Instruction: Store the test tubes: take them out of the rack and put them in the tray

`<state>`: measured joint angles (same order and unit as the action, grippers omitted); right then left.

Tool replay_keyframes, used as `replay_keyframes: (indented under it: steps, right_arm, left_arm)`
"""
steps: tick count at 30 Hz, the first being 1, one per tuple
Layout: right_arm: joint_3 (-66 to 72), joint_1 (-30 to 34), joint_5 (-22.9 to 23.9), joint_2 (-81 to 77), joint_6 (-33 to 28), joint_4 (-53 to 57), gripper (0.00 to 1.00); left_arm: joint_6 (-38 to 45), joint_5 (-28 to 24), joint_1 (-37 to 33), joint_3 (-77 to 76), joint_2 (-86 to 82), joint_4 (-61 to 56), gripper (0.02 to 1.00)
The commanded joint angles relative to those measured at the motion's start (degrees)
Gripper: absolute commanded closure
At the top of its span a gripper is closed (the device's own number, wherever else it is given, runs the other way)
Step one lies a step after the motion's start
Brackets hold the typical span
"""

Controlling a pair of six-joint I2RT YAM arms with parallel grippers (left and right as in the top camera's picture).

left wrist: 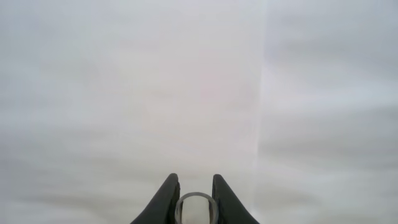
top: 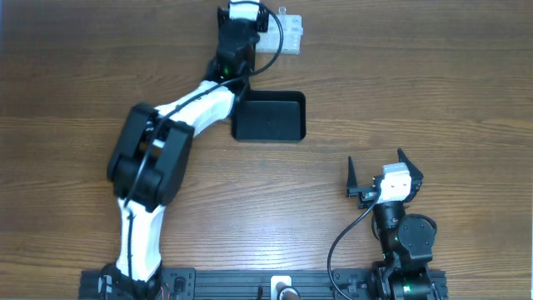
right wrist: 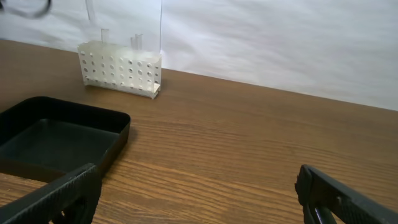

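A white perforated rack (top: 288, 35) stands at the table's far edge. In the right wrist view the rack (right wrist: 120, 70) has clear test tubes (right wrist: 136, 42) sticking up from it. My left gripper (top: 242, 15) is lifted beside the rack. In the left wrist view this gripper (left wrist: 195, 185) is shut on a clear test tube (left wrist: 196, 209), whose round rim shows between the fingers. The black tray (top: 269, 116) lies nearer than the rack, with nothing seen in it. My right gripper (top: 385, 173) stands open well above the table at the front right, far from both.
Bare wooden table (top: 416, 83) lies to the right of the tray and the rack. A white wall (right wrist: 280, 43) rises right behind the table's far edge. The left arm's forearm (top: 200, 104) passes close by the tray's left corner.
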<state>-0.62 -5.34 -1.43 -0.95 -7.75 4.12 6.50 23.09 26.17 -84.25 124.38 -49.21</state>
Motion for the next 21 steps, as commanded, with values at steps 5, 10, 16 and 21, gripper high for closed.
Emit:
replay_keyframes:
  steps: [5,10,16,21]
  right_arm:
    - [0.3,-0.3,-0.2,0.2,-0.2,0.2,0.007]
    - [0.3,-0.3,-0.2,0.2,-0.2,0.2,0.007]
    - [0.3,-0.3,-0.2,0.2,-0.2,0.2,0.007]
    - [0.3,-0.3,-0.2,0.2,-0.2,0.2,0.009]
  left_arm:
    - [2.1,0.0,0.3,-1.3,-14.3,13.6,0.978]
    - [-3.1,-1.8,1.7,-1.3,-21.3,30.1,0.976]
    - [-22.5,-4.7,3.3,-1.3,-25.3,57.8,0.978]
    - [-23.7,-14.1,3.7,-1.3,-23.7,69.1,0.978]
